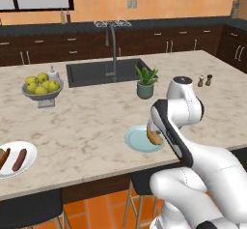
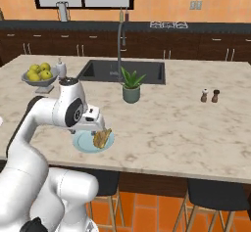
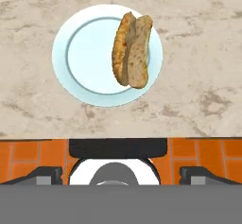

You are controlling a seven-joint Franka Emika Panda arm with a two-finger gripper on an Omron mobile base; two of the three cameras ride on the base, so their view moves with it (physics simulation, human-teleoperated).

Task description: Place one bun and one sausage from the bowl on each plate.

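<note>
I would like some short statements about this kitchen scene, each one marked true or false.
1. A bun lies on the pale blue plate. True.
2. The gripper is shut on the bun. False: it is open, and the bun rests on the plate.
3. The white plate holds a sausage. True.
4. The fruit bowl holds red apples. False: the fruits are yellow-green.
5. A potted plant stands by the sink. True.
</note>
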